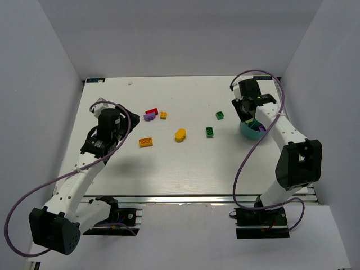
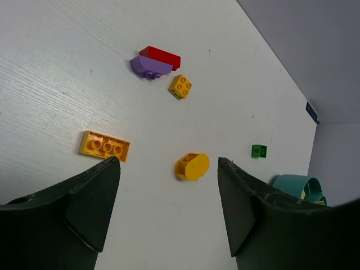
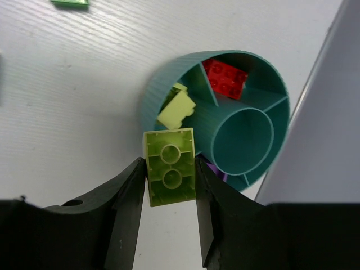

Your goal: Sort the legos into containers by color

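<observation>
7 loose legos (image 1: 180, 134), 1 bowl (image 3: 169, 84), 1 lime brick (image 3: 169, 154) in R gripper (image 3: 169, 171), L gripper (image 2: 167, 163) agape

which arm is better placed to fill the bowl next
Right: its jaws hold a lime plastic brick at the round teal plastic bowl's rim, by other lime pieces. Left jaws are open, empty, far off.

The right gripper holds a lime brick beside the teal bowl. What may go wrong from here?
1. The lime brick in the right gripper looks level with the outer wall of the teal bowl; released here, it may land on the table.
2. The section holding lime pieces is narrow and adjoins that of the red brick, so an overshoot may mix colours.
</observation>
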